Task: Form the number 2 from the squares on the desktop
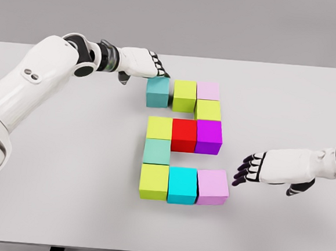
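- The left hand (142, 63) reaches across the white table (67, 152) to the teal block (157, 92) at the top-left corner of the figure. Its fingers curl over the block's far top edge; from this angle I cannot be sure whether they pinch it or only press against it.
- The step in hand looks like seating this teal block against the lime block (184, 95) beside it. A narrow gap shows between the two, so a short push to the right, kept square to the row, should close it without nudging the neighbours.
- The right hand (269, 168) hovers just beside the lilac block (212, 187) at the bottom-right corner, fingers spread and holding nothing, not touching it.
- The blocks sit in the middle of the table, already forming a clear 2: a top row of teal, lime and pale pink (208, 91), a lime block (208, 110) going down the right, a middle row of lime, red (184, 135) and purple (209, 136), a grey-green block (156, 151) on the left, and a bottom row of lime, cyan (182, 185) and lilac.
- The cubes are plain, matt and flat-faced, so they should slide easily and butt together cleanly.
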`<action>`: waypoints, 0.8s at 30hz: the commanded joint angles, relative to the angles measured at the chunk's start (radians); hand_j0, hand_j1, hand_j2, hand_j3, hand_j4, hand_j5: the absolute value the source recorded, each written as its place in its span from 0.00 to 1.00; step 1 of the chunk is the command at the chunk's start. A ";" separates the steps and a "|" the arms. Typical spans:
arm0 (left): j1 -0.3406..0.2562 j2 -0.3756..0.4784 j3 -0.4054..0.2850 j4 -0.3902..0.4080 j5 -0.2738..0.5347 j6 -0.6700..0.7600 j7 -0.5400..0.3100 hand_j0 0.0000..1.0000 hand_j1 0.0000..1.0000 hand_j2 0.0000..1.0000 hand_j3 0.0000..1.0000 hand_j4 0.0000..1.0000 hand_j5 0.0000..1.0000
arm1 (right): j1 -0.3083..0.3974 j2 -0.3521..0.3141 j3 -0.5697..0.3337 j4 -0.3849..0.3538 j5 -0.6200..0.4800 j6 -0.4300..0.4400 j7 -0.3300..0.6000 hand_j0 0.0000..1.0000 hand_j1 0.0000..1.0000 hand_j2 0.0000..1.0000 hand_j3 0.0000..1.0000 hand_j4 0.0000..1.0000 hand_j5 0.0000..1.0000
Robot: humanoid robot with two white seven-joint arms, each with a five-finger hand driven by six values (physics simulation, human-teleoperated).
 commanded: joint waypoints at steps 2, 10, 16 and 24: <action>0.000 0.005 0.002 -0.003 0.004 0.001 0.000 1.00 1.00 1.00 1.00 1.00 1.00 | 0.000 0.000 -0.001 0.000 -0.005 0.002 -0.002 1.00 1.00 1.00 1.00 1.00 1.00; 0.000 0.005 0.003 -0.012 0.005 0.001 0.000 1.00 1.00 1.00 1.00 1.00 1.00 | 0.021 0.003 -0.001 0.000 -0.005 0.002 -0.002 1.00 1.00 1.00 1.00 1.00 1.00; 0.000 0.013 0.004 -0.018 0.007 0.001 0.000 1.00 1.00 1.00 1.00 1.00 1.00 | 0.031 0.012 -0.001 0.000 -0.005 0.002 -0.002 1.00 1.00 1.00 1.00 1.00 1.00; 0.002 0.021 0.004 -0.027 0.007 0.001 0.000 1.00 1.00 1.00 1.00 1.00 1.00 | 0.034 0.018 0.002 0.000 -0.005 0.002 -0.002 1.00 1.00 1.00 1.00 1.00 1.00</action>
